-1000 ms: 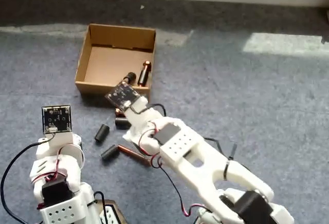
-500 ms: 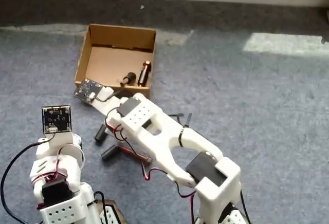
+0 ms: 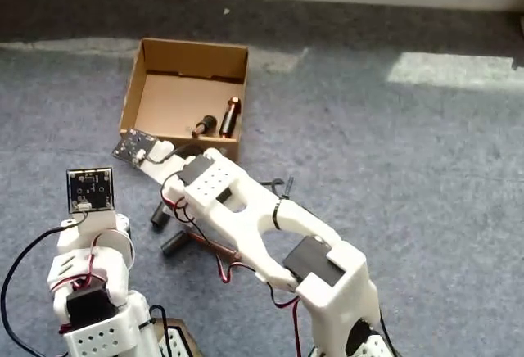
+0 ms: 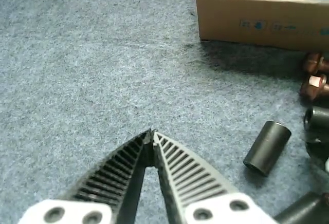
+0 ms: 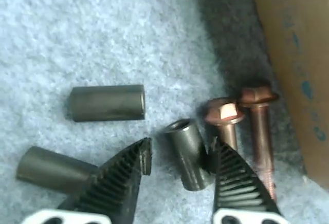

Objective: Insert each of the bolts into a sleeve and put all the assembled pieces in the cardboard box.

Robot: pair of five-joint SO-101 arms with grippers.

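Sleeve inside splayed right gripper — cardboard box edge near; left gripper clenched.

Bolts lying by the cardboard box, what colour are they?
Coppery brown bolts; the right wrist view shows them best.

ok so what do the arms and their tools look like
The left arm and right arm are white plastic shells with black motors, red and black cables, and a dark camera board at the wrist. The left tool and right tool have black ridged jaws on white bases.

Copper bolts, dk-grey sleeves, brown box, blue-grey carpet.
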